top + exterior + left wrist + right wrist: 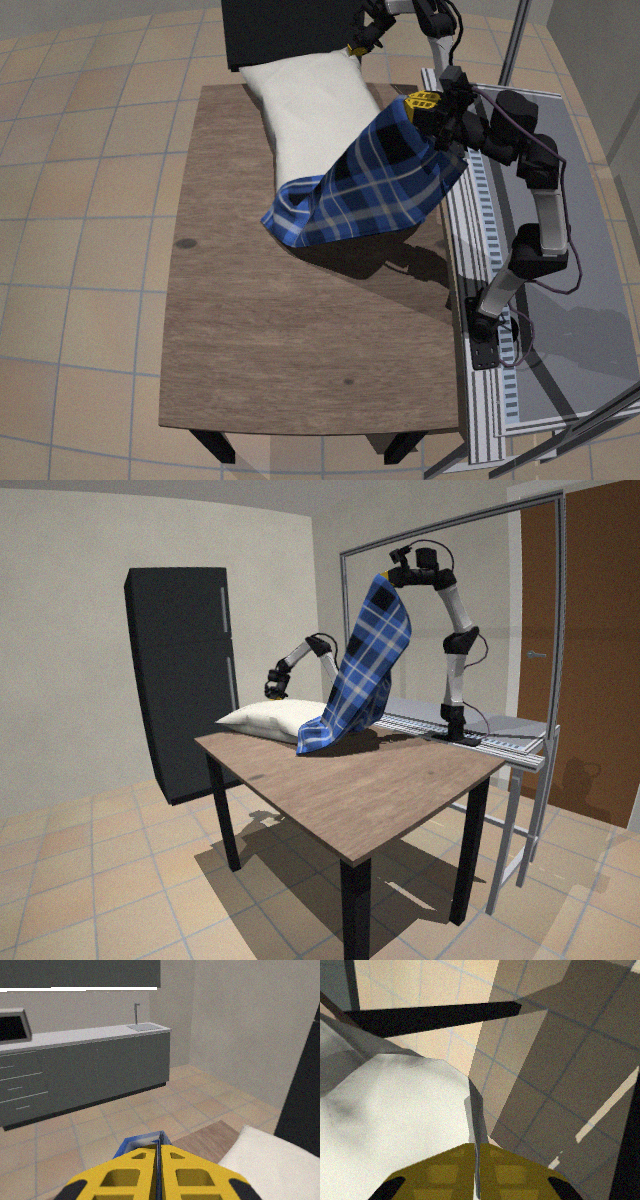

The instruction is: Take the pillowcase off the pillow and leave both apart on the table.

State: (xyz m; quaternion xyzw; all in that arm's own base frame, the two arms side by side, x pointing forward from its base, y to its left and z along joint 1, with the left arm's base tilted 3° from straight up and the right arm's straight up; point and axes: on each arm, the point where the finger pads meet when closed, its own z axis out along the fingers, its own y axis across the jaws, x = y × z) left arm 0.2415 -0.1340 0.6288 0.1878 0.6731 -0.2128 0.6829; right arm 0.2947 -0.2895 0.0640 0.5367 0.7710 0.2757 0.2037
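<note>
The white pillow (315, 105) (268, 718) (280, 1162) (410, 1110) lies at the table's far end, its far edge overhanging. Most of it is bare; its near end disappears under the pillowcase's lower edge. The blue plaid pillowcase (374, 191) (361, 668) (131, 1143) is stretched up to my left gripper (408, 107) (383, 577) (158, 1153), which is shut on it high above the table. Its lower part touches the table beside the pillow's near end. My right gripper (352, 51) (277, 698) (477, 1152) is shut on a far corner of the pillow. How much pillow remains inside the case is hidden.
The wooden table (305, 335) (361, 800) extends toward its near end, beyond the pillowcase. The arms' rail (483, 403) runs along one side. A black fridge (180, 686) stands beyond the far end. A metal frame (449, 523) rises behind the arms.
</note>
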